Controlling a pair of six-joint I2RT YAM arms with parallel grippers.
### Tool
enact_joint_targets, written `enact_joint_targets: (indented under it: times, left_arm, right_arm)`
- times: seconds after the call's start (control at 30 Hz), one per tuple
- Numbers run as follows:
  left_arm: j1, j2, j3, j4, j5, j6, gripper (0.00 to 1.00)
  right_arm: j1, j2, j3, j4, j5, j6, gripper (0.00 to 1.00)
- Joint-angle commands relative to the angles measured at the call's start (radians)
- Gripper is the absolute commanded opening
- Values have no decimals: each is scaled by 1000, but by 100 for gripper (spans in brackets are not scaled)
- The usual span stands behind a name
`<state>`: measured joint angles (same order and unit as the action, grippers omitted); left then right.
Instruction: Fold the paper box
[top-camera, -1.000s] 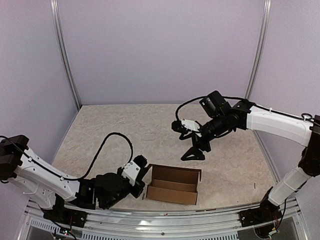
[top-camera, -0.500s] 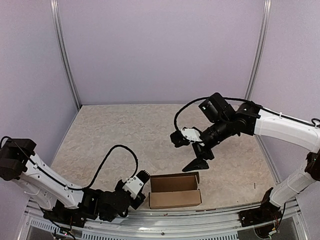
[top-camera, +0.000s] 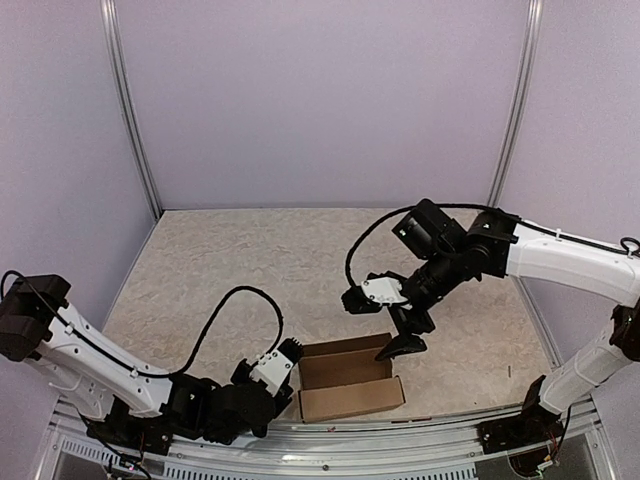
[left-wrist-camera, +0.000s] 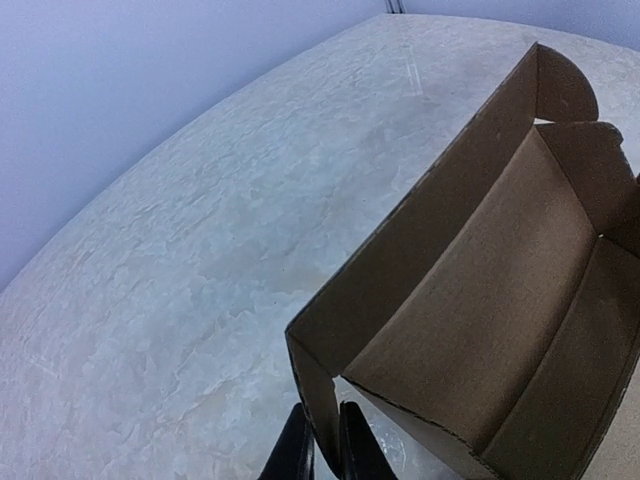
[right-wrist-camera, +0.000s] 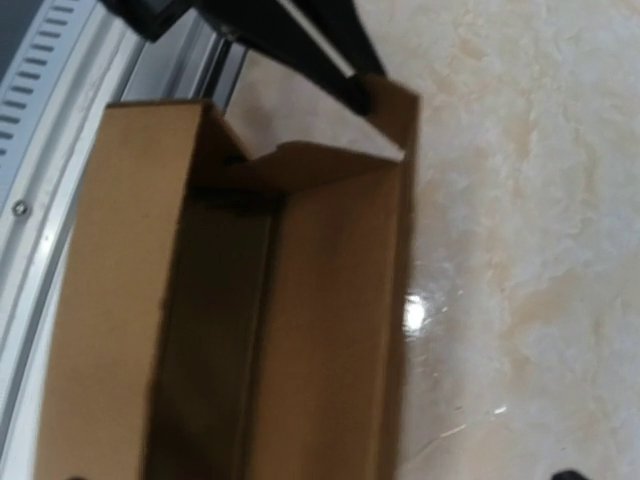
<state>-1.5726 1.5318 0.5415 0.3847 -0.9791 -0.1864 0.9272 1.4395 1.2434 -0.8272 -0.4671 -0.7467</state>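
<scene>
Desk (top-camera: 230, 270): beige marbled top, enclosed by lilac walls (top-camera: 320, 100) with metal corner posts (top-camera: 130, 110). Paper box (top-camera: 345, 380): brown cardboard, open upward, at the desk's near edge about midway across, between the two arms. Left end effector (left-wrist-camera: 322, 445): fingers starting to open on the box's left end wall; right end effector (top-camera: 402, 346): poised at the box's far right corner, and fully open.

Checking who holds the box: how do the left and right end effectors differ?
The left end effector is starting to let go of the paper box's end wall; the right end effector is open, gripping nothing. The left lies low; the right tilts over its far right corner. Both face the box.
</scene>
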Motion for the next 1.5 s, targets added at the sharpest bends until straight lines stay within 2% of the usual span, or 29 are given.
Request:
enact_joint_targets:
  times: [0.0,0.13,0.3,0.5,0.63,0.7,0.8,0.87,1.0,1.07,1.17,1.3,1.37,1.47]
  left_arm:
    - [-6,-16,22,-105,-16,-62,11]
    - [0,-39,25,-137,-14,-97,18]
    - [-10,-89,69,-290,-32,-179,36]
    - [-12,-169,67,-325,-24,-197,43]
    - [24,-206,40,-305,46,-213,46]
    - [83,-232,29,-315,128,-260,52]
    - [267,-302,18,-323,356,-316,55]
    - [375,-327,26,-329,498,-310,55]
    - [454,-333,89,-347,586,-246,55]
    - [509,-312,119,-365,674,-248,57]
    - [645,-212,159,-364,786,-271,57]
    - [764,-21,200,-227,984,-228,50]
    - [791,80,248,-205,1120,-203,43]
    - [787,212,301,-206,1203,-168,39]
  right_arm:
    - [7,10,-31,-40,-20,-10,100]
    - [5,35,-42,9,4,37,100]
    - [-3,41,-34,30,-15,46,100]
    - [-3,6,-41,22,-10,-2,100]
    - [2,-47,-83,12,-3,-52,100]
    - [20,-79,-115,16,4,-74,100]
    - [88,-117,-165,31,46,-107,100]
    - [154,-109,-204,85,157,-108,100]
    - [214,-41,-219,105,206,-111,100]
    - [225,-22,-225,125,220,-105,100]
    - [225,-14,-237,200,245,-92,100]
    - [219,30,-211,235,276,-77,100]
    - [207,56,-190,223,262,-77,100]
    - [186,74,-174,215,243,-77,100]
